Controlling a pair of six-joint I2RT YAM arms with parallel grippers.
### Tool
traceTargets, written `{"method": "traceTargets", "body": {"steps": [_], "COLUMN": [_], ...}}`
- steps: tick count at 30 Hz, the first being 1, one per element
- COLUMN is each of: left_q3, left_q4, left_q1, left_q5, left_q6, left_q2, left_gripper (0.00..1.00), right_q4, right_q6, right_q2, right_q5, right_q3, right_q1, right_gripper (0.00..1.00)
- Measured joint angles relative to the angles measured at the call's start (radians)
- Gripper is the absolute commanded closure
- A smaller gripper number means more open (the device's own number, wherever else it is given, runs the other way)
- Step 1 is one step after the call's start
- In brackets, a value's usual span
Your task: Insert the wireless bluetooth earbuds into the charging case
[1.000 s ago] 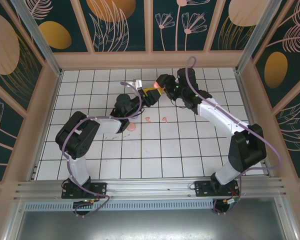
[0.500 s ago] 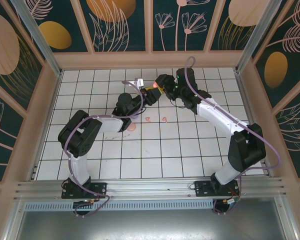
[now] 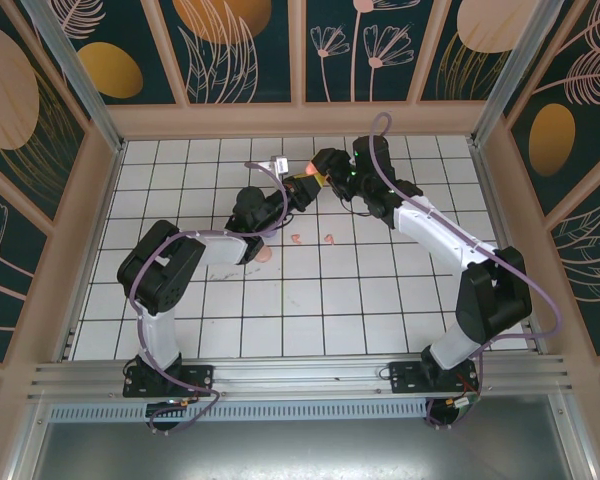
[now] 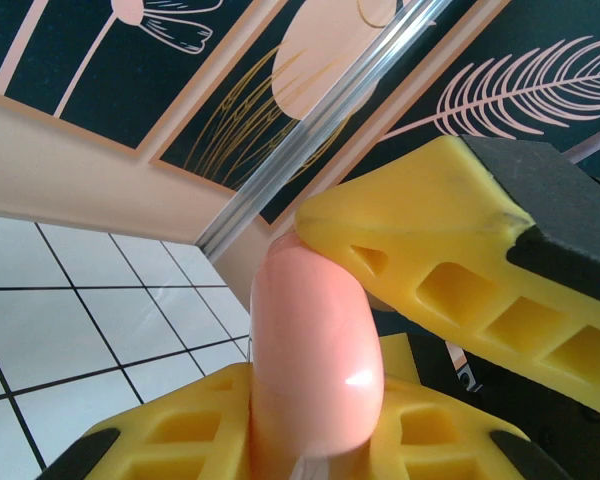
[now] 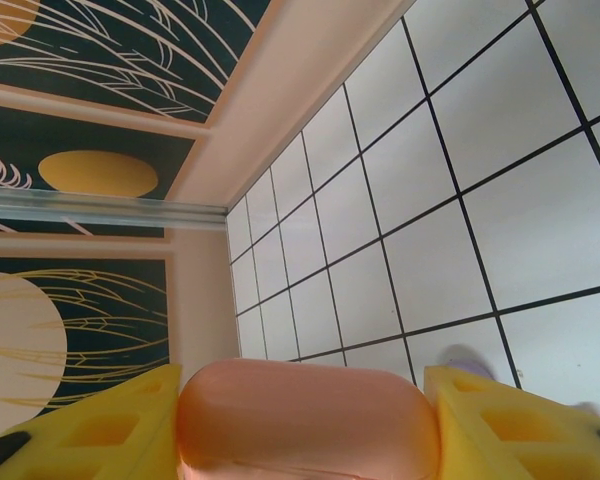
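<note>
The salmon-pink charging case hangs above the far middle of the tiled floor, held from both sides. My left gripper is shut on it; in the left wrist view the case stands between my two yellow fingers, and a finger of the right gripper presses its top. My right gripper is shut on the case across its long side. Two salmon-pink earbuds lie on the tiles just in front of the grippers.
A pink disc lies on the floor by my left forearm. A small purple thing peeks out behind my right finger. Wooden walls fence the floor on three sides; open tiles stretch toward the near edge.
My left gripper has closed on the case that the right gripper holds. The left arm shifted slightly; the right arm has stayed put.
</note>
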Motion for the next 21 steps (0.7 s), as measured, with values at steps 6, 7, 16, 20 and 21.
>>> {"method": "traceTargets", "body": {"steps": [6,7,16,20,21], "left_q3": [0.0,0.0,-0.001,-0.008,-0.014], "left_q4": [0.005,0.007,0.012,-0.009,-0.014], "left_q1": [0.0,0.0,-0.001,-0.001,-0.001], "left_q5": [0.0,0.001,0.004,0.009,0.014], "left_q6": [0.0,0.0,-0.008,-0.004,-0.001], "left_q2": [0.003,0.003,0.003,0.0,-0.002], "left_gripper": [0.96,0.98,1.0,1.0,1.0], "right_q4": [0.0,-0.001,-0.015,-0.01,-0.011], "right_q6": [0.002,0.003,-0.034,-0.082,-0.096], "right_q2": [0.0,0.0,-0.045,-0.151,-0.18], "right_q5": [0.001,0.001,0.001,0.011,0.015], "right_q3": [0.0,0.002,0.012,-0.029,-0.044], "right_q1": [0.0,0.0,-0.035,-0.077,-0.085], "right_gripper": [0.4,0.35,0.29,0.29,0.29]}}
